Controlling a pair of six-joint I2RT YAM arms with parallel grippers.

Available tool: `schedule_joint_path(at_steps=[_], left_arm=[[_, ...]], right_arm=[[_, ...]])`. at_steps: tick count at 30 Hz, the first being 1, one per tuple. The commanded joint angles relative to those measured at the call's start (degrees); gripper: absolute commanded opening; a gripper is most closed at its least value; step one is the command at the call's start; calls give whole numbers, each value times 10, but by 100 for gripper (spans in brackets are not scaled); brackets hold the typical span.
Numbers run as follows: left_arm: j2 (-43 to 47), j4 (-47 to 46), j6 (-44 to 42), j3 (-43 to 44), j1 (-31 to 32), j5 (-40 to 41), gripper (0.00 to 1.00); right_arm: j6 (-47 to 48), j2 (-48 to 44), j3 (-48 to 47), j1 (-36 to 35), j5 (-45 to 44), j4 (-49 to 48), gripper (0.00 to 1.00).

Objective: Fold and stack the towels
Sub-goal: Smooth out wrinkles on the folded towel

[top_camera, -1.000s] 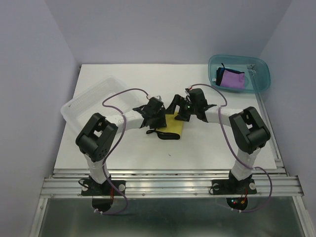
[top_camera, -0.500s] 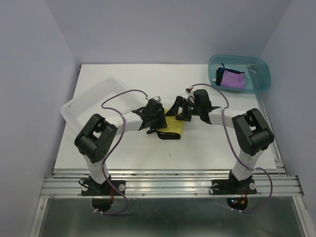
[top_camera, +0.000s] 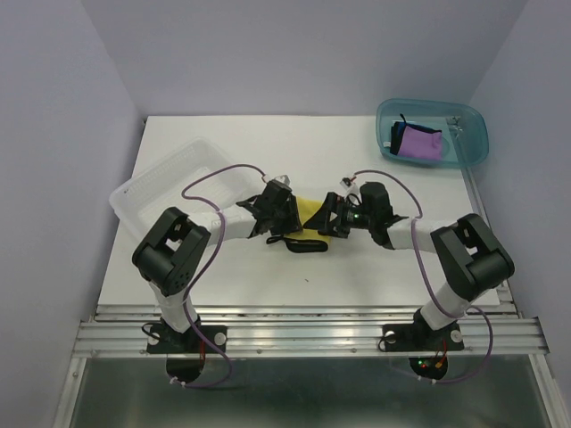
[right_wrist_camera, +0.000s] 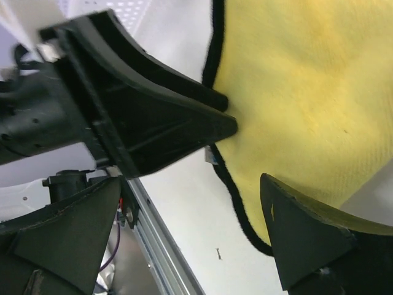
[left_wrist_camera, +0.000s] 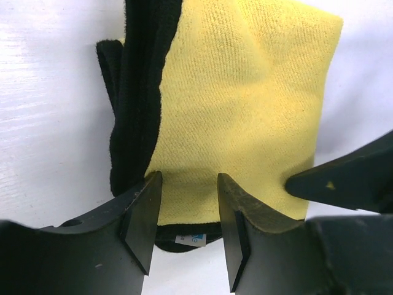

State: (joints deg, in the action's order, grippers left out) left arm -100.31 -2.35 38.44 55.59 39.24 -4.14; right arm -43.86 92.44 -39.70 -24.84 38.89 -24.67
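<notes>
Right pincer (top_camera: pixel 325 225) nearer, purple towel (top_camera: pixel 418 143) in bin (top_camera: pixel 474 145)

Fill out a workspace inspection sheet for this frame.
Surface: white table.
Job's things: yellow towel lies on black towel at centre; purple towel in teal bin, far right.
Clutter: clear plastic tub, left side.
Grippers: left gripper half open, fingers at the yellow towel's edge; right gripper open at the same towel.
Cables: purple cables loop over both arms.
Surroundings: lavender walls, metal rail at near edge.
</notes>
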Motion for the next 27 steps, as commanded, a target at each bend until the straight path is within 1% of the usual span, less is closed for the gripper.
schedule_joint_path(at_steps=[1,3,7,11,13,15,16,17,18,19,20,21,22,23,25,26,27], left_arm=[[33,2,6,-19,0,-5,53],[34,2,6,-22,0,-5,53],[38,2,6,-25,0,-3,53],[42,2,3,-28,0,0,53],[44,1,-4,-27,0,1,53],[46,0,-13,-26,0,4,53],[50,0,-15,-26,0,3,53],[53,-1,-16,-27,0,4,53],[58,-1,-20,-28,0,6,53],[61,0,-21,-28,0,7,54],[64,1,-22,-26,0,10,54],[66,2,-25,-24,0,5,54],[72,2,-28,-22,0,3,56],[77,3,-32,-20,3,1,56],[88,8,-35,-10,7,1,57],[93,17,-35,-7,9,2,57],[96,23,-37,-1,10,0,57]], right_arm=[[-32,31,37,-3,4,-73,100],[-26,50,46,-3,-13,-69,100],[-11,70,35,-3,-43,-36,100],[4,47,31,-3,-66,4,100],[37,25,14,-3,-69,23,100],[104,-12,-9,-3,-82,82,100],[136,-21,-46,-3,-101,108,100],[169,-35,-69,-3,-115,173,100],[236,-40,-93,-3,-134,201,100],[268,-44,-115,-3,-146,225,100],[301,-46,-156,-3,-176,266,100],[374,-42,-178,-2,-187,282,100],[407,-36,-200,-1,-192,302,100],[432,-29,-248,0,-198,328,100],[530,2,-295,1,-180,354,100],[552,14,-336,0,-168,376,100],[603,29,-361,1,-156,393,100]])
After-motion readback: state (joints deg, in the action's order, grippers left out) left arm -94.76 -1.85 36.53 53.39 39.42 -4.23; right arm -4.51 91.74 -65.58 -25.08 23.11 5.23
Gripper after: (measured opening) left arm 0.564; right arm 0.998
